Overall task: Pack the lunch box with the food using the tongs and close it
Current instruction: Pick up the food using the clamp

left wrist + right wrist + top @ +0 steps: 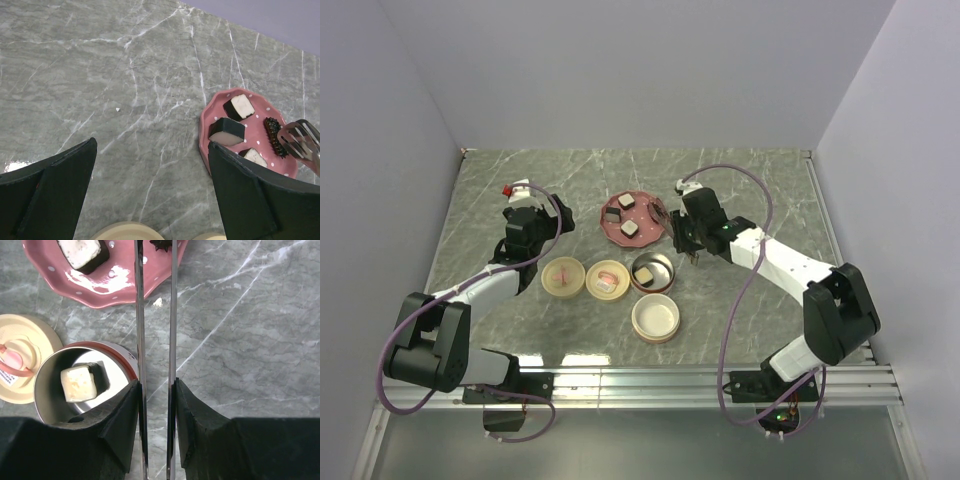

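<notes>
R fingers (117, 415) pinch narrow on the tongs (173, 330), one finger per arm. The two tong arms run fwd parallel w/ a slim gap btwn, out over the edge of the pink plate (125, 290). L fingers (50, 185) are spread wide & empty, above bare desk (125, 75) just beside the plate. Food: one block (80, 382) sits inside the round metal lunch box (47, 390); 3 blocks (625, 202) are on the plate. The box lies btwn the plate & a cream bowl (655, 317).
</notes>
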You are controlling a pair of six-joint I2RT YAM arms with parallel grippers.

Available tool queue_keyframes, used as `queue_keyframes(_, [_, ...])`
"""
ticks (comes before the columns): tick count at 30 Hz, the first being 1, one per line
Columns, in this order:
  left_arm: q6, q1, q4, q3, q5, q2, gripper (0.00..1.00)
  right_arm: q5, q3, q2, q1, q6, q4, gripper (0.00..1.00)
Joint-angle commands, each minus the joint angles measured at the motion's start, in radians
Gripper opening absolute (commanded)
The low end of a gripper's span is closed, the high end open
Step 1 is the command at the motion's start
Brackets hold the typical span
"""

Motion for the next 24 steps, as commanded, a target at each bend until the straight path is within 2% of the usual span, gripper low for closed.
queue_keyframes(1, [-0.011, 0.004, 0.045, -0.006, 0.02, -0.019, 0.99, 0.034, 0.051, 0.018, 0.012, -0.011, -0.009, 0.41])
queue_keyframes(11, [-0.01, 0.004, 0.048, -0.011, 0.018, -0.026, 1.0, 0.078, 0.049, 0.0, 0.018, 0.007, -0.003, 0.43])
queue_keyframes(24, [-0.011, 0.004, 0.048, -0.009, 0.02, -0.025, 1.0, 0.04, 0.06, 0.023, 0.041, -0.014, -0.024, 0.43])
